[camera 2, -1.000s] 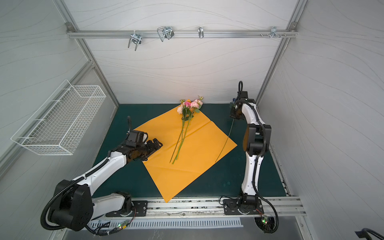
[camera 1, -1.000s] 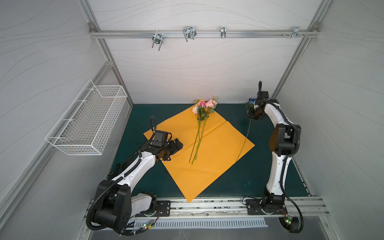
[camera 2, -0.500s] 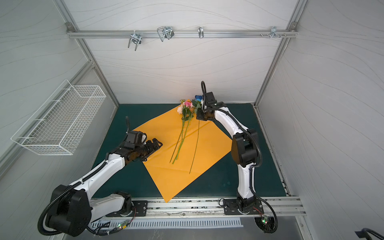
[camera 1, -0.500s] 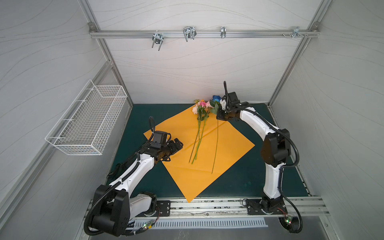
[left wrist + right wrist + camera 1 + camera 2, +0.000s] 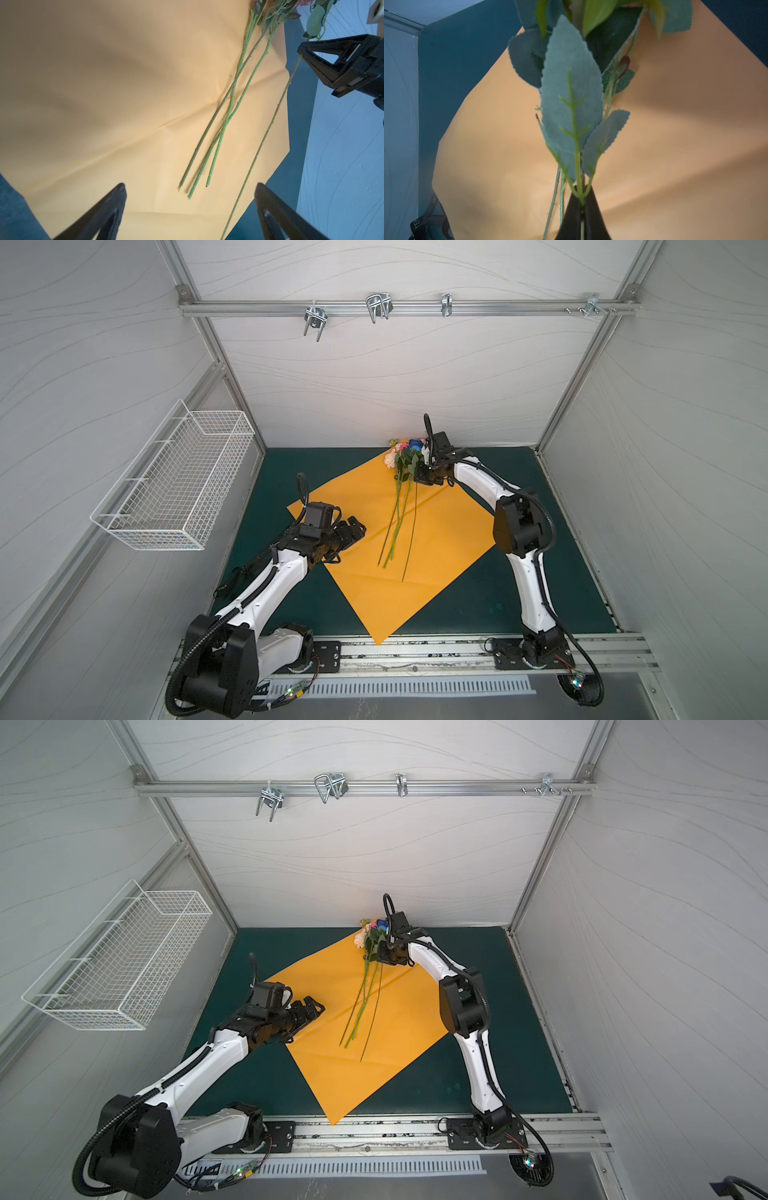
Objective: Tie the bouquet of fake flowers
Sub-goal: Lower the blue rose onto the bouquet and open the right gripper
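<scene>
The bouquet of fake flowers (image 5: pixel 402 459) is lying on the orange wrapping paper (image 5: pixel 449 539), which is lying in the middle of the green mat (image 5: pixel 519 605). Its peach and pink blooms are sitting at the sheet's 12 o'clock corner, and its thin stems are running down toward 6 to 7 o'clock.

The right gripper (image 5: pixel 419 477) is reaching in from 1 o'clock and pinching the stem of the blue rose (image 5: pixel 413 444) just below its leaves, jaws squeezed together on it. That bloom is sitting right beside the others. The left gripper (image 5: pixel 358 528) is hovering over the paper's 9 o'clock side, jaws spread wide and holding nothing, apart from the stems.

Both top views are showing the blooms and how the stems lie. The left wrist view is showing three stems crossing one another flat on the paper, while the rose's stem is running separately beside them. The right wrist view is showing the closed fingertips with the green stalk between them and serrated leaves filling the frame. It is also showing a black lettered ribbon (image 5: pixel 423 224) on the mat beside the paper's edge, which I can also make out in the top left view.
</scene>
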Available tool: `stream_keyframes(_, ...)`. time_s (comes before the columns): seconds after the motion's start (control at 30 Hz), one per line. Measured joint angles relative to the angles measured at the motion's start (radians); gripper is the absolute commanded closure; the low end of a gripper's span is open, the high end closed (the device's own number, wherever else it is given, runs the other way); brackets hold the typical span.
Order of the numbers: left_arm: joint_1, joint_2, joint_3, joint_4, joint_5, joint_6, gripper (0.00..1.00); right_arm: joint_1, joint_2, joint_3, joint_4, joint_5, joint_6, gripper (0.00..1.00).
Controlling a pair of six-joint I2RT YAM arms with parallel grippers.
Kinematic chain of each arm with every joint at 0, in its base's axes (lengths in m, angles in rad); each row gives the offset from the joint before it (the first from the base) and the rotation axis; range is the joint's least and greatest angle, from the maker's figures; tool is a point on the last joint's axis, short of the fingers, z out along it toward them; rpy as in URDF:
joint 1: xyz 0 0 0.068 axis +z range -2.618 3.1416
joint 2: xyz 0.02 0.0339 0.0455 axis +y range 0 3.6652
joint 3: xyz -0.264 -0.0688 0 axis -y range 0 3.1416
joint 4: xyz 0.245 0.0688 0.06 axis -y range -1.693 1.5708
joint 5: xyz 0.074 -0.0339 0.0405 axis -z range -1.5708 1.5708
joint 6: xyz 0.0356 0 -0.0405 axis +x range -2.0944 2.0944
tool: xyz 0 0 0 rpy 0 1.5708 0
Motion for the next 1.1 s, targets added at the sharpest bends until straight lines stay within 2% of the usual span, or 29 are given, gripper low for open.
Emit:
stream_keyframes(0.27, 0.0, 0.003, 0.0, 0.0, 0.0, 0.0, 0.03, 0.0, 0.117, 0.122, 0.031, -0.011, 0.0, 1.0)
stream_keyframes(0.73, 0.0, 0.025, 0.0, 0.0, 0.0, 0.001, 0.03, -0.031, 0.146, 0.223, 0.087, -0.011, -0.023, 0.97)
stream_keyframes(1.1, 0.0, 0.047, 0.0, 0.0, 0.001, 0.005, 0.03, -0.048, 0.246, 0.351, 0.111, -0.011, -0.037, 0.85)
